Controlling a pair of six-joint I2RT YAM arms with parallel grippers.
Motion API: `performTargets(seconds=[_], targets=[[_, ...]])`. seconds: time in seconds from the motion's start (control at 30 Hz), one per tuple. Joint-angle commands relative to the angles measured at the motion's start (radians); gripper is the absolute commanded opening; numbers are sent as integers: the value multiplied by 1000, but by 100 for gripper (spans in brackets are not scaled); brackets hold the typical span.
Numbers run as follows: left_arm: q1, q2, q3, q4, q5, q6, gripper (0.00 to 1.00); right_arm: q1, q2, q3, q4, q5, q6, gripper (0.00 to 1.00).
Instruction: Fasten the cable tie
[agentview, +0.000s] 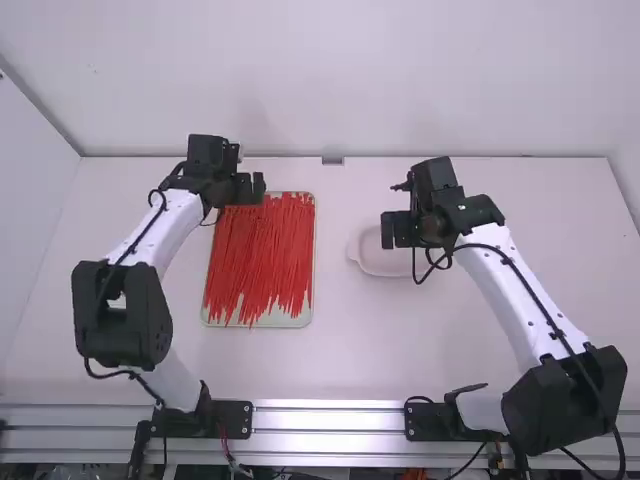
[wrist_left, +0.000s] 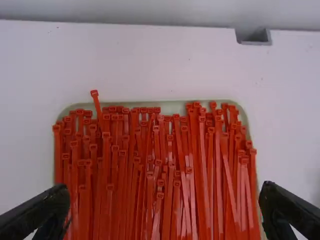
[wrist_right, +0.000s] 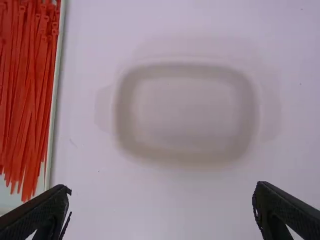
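Though right gripper (agentview: 398, 232) hides part of dish (agentview: 368, 258) | right spread | left gripper (wrist_left: 162, 195) spread above cable ties (wrist_left: 150, 160)

White table (agentview: 400, 330) bearing tray (agentview: 258, 322) of red cable ties (agentview: 262, 255), white dish (agentview: 362, 258) nearby

Both arms reach forward, grippers spread wide.
The left arm (agentview: 150, 235) bends at the elbow and curves inward to the left gripper (agentview: 248, 188). The right arm (agentview: 505, 290) slants up and inward to the right gripper (agentview: 400, 228). Each one's jaws stand far apart, holding nothing.
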Motion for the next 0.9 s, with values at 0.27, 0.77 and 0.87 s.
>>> performTargets(seconds=[0.27, 0.77, 0.87], targets=[[-10, 142, 25, 11, 29, 14, 77, 1, 7, 33, 3, 8, 24, 98], [-3, 179, -90, 261, 0, 4, 35, 1, 7, 33, 0, 8, 24, 98], [-2, 179, -120, 305, 3, 15, 34, 1, 7, 33, -1, 7, 24, 98]])
